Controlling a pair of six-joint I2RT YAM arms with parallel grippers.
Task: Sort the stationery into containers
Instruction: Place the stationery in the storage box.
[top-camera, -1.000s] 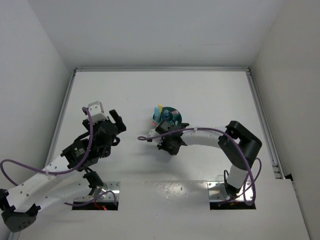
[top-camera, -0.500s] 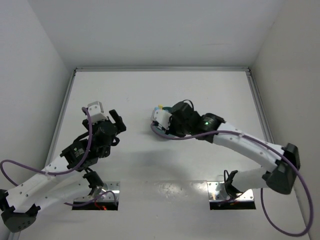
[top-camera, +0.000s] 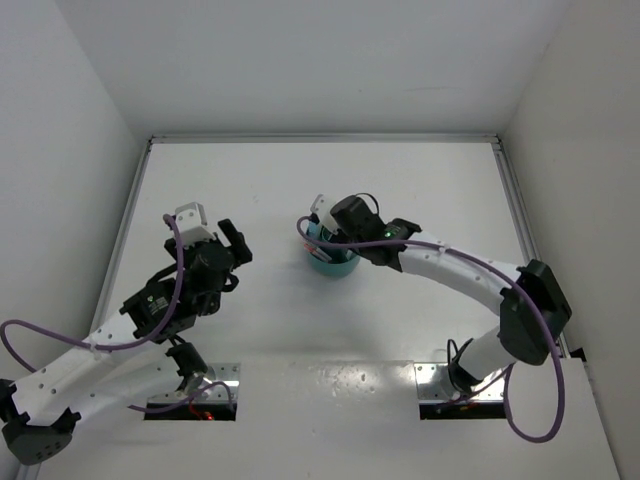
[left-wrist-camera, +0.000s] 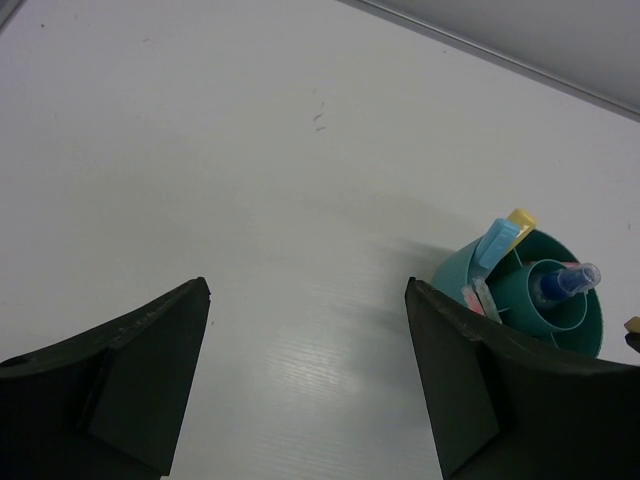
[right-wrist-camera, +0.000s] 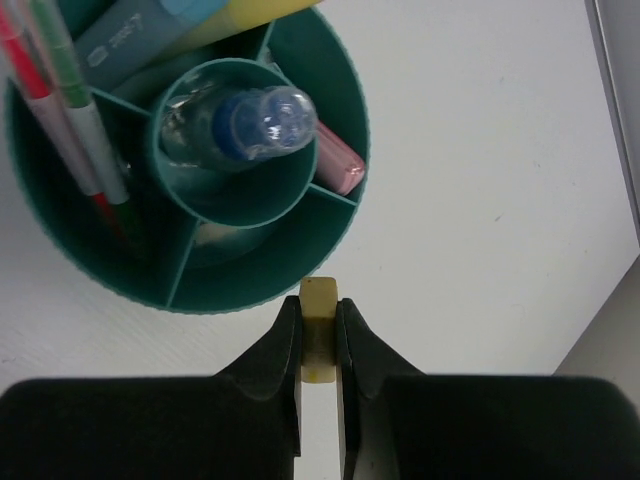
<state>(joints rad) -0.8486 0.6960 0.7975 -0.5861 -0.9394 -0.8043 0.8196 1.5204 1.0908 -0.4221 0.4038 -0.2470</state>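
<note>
While markers and pens already stand in the teal organiser, our right gripper pinches a tan eraser just outside its rim, yet to drop in, our left gripper spread.

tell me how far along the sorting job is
Done: pastel markers, thin pens and a clear-blue tube stand in the round teal plastic organiser. In hand: the right gripper holds a small tan eraser beside its rim. Left: drop it in; no other loose stationery shows.
</note>
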